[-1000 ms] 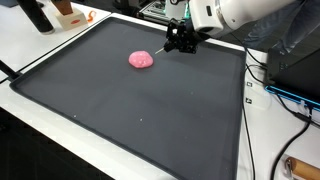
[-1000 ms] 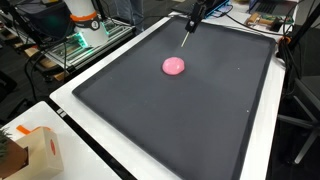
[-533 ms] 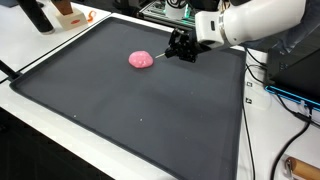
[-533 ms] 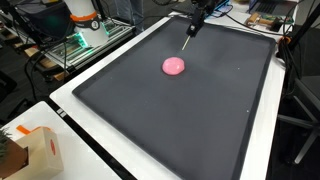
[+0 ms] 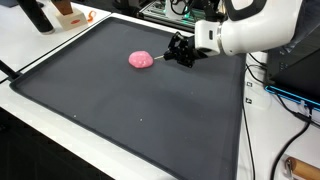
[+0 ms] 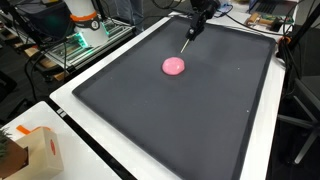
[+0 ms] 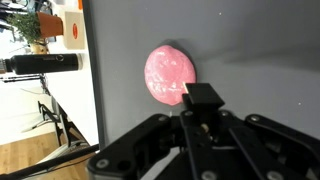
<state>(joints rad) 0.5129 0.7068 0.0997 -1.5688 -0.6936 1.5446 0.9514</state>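
Black gripper (image 5: 180,50) is clamped shut on a thin stick (image 6: 187,42), which slants down from the fingers straight at the pink lump (image 5: 142,60). The lump sits on the dark mat (image 5: 150,120) just past the tip; contact is too close to call.

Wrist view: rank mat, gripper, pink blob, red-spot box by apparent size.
1. Mat, fills most of frame.
2. Gripper, shut on a stick; big only through nearness.
3. Pink blob.
4. Red-spot box, far off, so true size unsure.
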